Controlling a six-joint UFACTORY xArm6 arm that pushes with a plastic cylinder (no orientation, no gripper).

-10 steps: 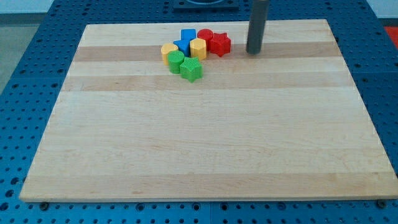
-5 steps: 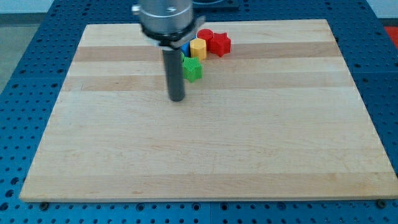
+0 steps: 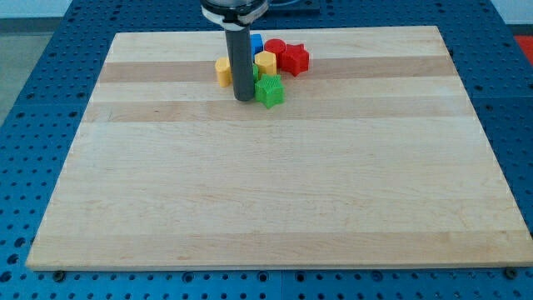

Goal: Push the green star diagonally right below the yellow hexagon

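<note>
Rod: a straight dark rod comes down from the view's top and stands upright on the wooden table [image 3: 275, 192].
My tip [image 3: 243, 99]: it rests on the table, in the view's left part of the block cluster.
Jaws: the arm has none, only the rod, so no open or closed state can be told.
Green star [image 3: 269, 91]: just beside my tip, on the view's right of it, it seems touching the rod (the gap, if any, is too small to tell).
Yellow hexagon [image 3: 266, 63]: toward the view's top and a little to the view's right of my tip, directly above the green star and close to it.
Yellow block [image 3: 222, 71]: on the view's left of the rod, above my tip; its shape is partly hidden by the rod.
Blue block [image 3: 256, 43]: behind the rod toward the view's top, only a small part shows.
Red cylinder [image 3: 275, 47]: to the view's top right of my tip, behind the yellow hexagon.
Red star [image 3: 293, 58]: farthest to the view's right of my tip in the cluster, beside the yellow hexagon.
</note>
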